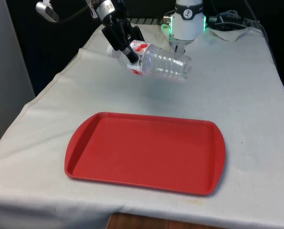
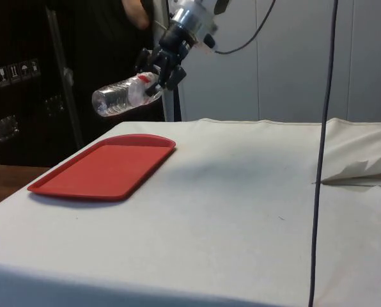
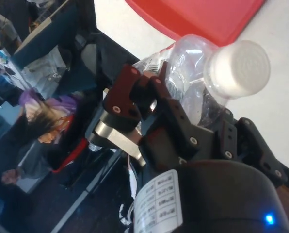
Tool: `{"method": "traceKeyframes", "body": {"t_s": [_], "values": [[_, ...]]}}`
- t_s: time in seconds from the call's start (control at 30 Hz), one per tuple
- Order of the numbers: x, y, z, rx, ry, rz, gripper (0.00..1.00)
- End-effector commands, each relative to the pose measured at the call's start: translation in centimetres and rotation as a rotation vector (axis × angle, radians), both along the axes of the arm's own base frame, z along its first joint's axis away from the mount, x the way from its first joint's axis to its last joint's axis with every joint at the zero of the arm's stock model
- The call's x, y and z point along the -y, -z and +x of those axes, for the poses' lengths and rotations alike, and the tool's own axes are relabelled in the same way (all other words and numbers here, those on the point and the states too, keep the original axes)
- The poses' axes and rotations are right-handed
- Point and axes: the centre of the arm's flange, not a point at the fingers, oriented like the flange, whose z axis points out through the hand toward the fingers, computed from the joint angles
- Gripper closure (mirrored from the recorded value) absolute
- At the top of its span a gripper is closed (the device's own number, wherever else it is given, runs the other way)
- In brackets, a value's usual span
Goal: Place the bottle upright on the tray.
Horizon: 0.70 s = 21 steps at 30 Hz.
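Note:
A clear plastic bottle (image 1: 163, 62) with a red-and-white label and a white cap (image 3: 239, 68) hangs nearly on its side in the air. My gripper (image 1: 127, 47) is shut on its neck end, near the label. The bottle's base points toward the front view's right. A red tray (image 1: 147, 152) lies flat on the white cloth, nearer the camera than the bottle. From the side, the bottle (image 2: 123, 94) is held by the gripper (image 2: 158, 67) above the tray's (image 2: 104, 167) far end. In the wrist view the tray's (image 3: 202, 17) corner lies beyond the cap.
White cloth (image 1: 237, 86) covers the table, with a crumpled fold (image 2: 360, 163) on one side. A black cable (image 2: 325, 128) hangs down in the side view. The robot base (image 1: 187, 21) stands at the far end. Table edges run close to the tray's near side.

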Motion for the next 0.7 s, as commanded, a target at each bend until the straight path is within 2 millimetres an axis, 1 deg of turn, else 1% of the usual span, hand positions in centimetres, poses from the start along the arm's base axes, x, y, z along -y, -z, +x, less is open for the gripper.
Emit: {"method": "traceKeyframes", "body": {"t_s": [0.0,0.1,0.13,0.2,0.4,0.43,0.67], "values": [[-0.1,-0.3,0.4,-0.008,0.006,-0.014,0.82],[-0.3,-0.7,1.2,-0.009,-0.001,-0.025,0.82],[-0.2,-0.6,0.9,-0.002,-0.007,-0.014,0.82],[-0.4,-1.1,1.8,-0.009,-0.002,-0.037,0.82],[-0.7,-1.9,3.2,-0.012,-0.009,-0.065,0.82],[-0.6,-1.9,3.1,-0.005,-0.017,-0.057,0.82],[-1.1,-2.8,4.9,-0.019,-0.02,-0.102,0.82]]}}
